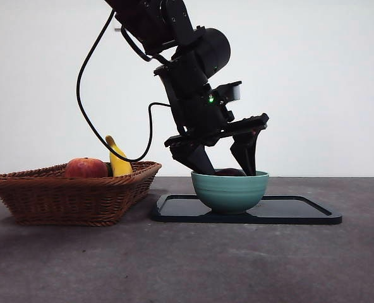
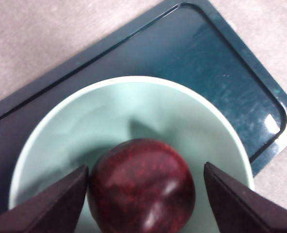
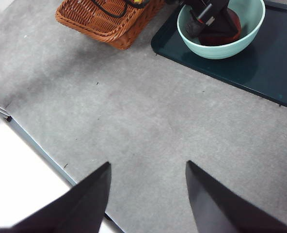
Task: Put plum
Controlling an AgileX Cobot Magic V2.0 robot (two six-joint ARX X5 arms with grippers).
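- The left tool (image 1: pixel 228 165) reaches down from above into a pale green bowl (image 1: pixel 230 191), its two black jaws spread to either side of the plum (image 2: pixel 141 188).
- The plum, glossy and dark maroon, sits low inside the bowl. One jaw is touching or nearly touching it; the other stands clear, so the jaws are apart and not clamped on it.
- By this, the plum appears about to be grasped; what seems next is closing the jaws on it.
- The bowl stands on a dark tray (image 1: pixel 301 211) lying on the table (image 1: pixel 187 265), which is grey and matte.
- Beside the tray, a wicker basket (image 1: pixel 73 196) holds a red-orange fruit (image 1: pixel 86 168) and a yellow banana (image 1: pixel 117 161).
- The right tool (image 3: pixel 148 199) waits well away above bare table, its jaws apart and holding nothing.
- Behind is a plain white wall.
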